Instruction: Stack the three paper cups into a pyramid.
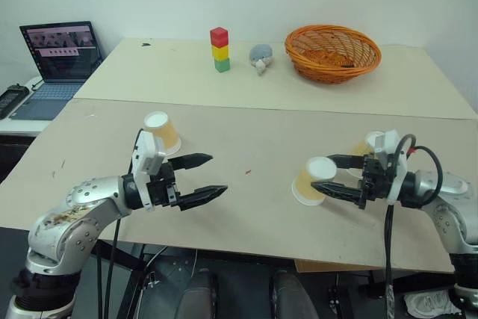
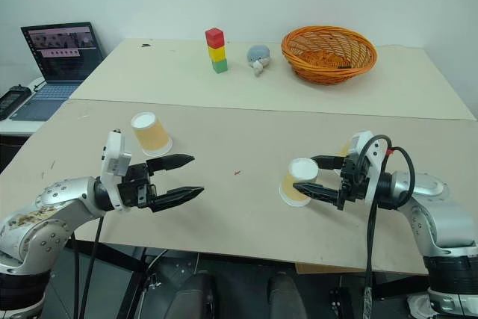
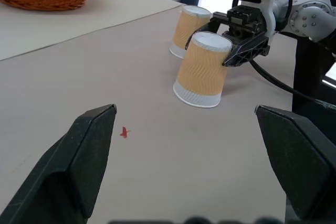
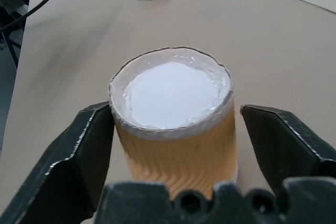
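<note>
Three paper cups stand upside down on the tan table (image 1: 246,214), apart and unstacked. In the head views, the left gripper (image 1: 202,178) hangs with its jaws spread wide and nothing between them; one cup (image 1: 163,131) stands just behind its fingers. The right gripper (image 1: 332,175) has the second cup (image 1: 312,181) between its jaws, and the third cup (image 1: 367,143) stands just behind that arm's fingers.

From the left wrist, the wide-open fingers (image 3: 79,161) frame bare tabletop with a small red mark (image 3: 124,132); beyond them the right gripper straddles the second cup, the third close behind it.

From the right wrist, the cup sits between the fingers (image 4: 84,150): one touches its side, the other stands off by a small gap, so the jaws are part-closed, not clamped.
</note>
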### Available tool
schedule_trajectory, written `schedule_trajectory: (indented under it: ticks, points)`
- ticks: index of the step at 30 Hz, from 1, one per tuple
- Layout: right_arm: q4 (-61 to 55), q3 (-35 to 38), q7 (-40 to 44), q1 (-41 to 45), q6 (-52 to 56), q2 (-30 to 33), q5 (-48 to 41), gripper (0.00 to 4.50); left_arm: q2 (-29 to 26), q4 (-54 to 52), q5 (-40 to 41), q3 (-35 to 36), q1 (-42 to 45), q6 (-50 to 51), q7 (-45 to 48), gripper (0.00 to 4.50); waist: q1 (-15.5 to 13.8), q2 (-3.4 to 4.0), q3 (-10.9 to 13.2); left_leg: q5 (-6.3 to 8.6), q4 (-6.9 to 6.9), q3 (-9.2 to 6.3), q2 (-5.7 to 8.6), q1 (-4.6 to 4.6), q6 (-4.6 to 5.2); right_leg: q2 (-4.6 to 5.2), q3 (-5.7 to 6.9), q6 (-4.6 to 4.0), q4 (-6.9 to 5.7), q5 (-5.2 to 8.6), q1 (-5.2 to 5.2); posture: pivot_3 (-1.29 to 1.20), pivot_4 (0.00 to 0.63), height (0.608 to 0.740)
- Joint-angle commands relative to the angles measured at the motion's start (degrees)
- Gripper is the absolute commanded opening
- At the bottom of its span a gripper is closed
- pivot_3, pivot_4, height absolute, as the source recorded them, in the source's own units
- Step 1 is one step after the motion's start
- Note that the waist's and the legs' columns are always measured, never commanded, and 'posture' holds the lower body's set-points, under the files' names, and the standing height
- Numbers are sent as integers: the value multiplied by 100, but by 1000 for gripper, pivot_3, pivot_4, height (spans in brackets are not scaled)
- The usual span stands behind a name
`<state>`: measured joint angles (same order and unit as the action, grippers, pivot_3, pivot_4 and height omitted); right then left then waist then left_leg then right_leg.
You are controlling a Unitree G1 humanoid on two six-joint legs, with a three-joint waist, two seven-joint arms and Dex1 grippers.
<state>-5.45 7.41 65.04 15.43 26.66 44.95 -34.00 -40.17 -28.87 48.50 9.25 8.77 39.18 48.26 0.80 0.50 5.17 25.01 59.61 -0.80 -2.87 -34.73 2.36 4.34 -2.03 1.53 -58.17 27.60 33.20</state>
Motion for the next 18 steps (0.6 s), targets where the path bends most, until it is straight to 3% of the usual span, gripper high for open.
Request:
schedule_trajectory:
  ticks: [1, 3, 5, 8, 12, 18]
  points:
    - [78, 85, 76, 230, -164, -52, -18, 3012, -85, -245, 328, 332, -146, 155, -119, 4500, 2, 0, 2, 0, 0, 0, 0, 0, 0, 0, 0, 0, 0, 0, 0, 0, 150, 638]
    - [112, 45, 108, 279, -196, -71, 23, 2408, -146, -237, 546, 500, -311, 300, -121, 4500, 1, 1, 2, 0, 0, 0, 0, -1, 0, 1, 0, 0, -1, 0, 2, 0, 150, 638]
    - [255, -17, 41, 426, -225, -139, 111, 2257, -220, -59, 521, 705, -594, 314, -74, 4500, 2, 1, 3, 0, -1, -1, -1, -1, 0, 2, 1, 0, -1, 0, 2, 0, 150, 638]
    - [320, -87, 128, 568, -252, -220, 142, 2257, -276, 237, 437, 942, -934, 271, -7, 4500, 15, 2, 3, 0, -2, 2, -1, 4, 0, 2, -4, 0, -2, 0, 3, 0, 150, 638]
    - [201, -497, 26, 1503, 77, -899, -146, 2257, -153, 908, 677, 1565, -1264, 361, -199, 4500, 109, 6, 10, 0, -5, 8, -8, 8, 0, 1, -15, -1, -7, 0, 13, 0, 150, 638]
    - [375, -1290, 13, 2465, 187, -1895, 40, 2257, -61, 733, 772, 1548, -1427, 426, -258, 4500, 158, 3, 11, -1, -18, 0, 0, 6, -3, 6, -7, -2, -7, 0, 15, 0, 150, 638]
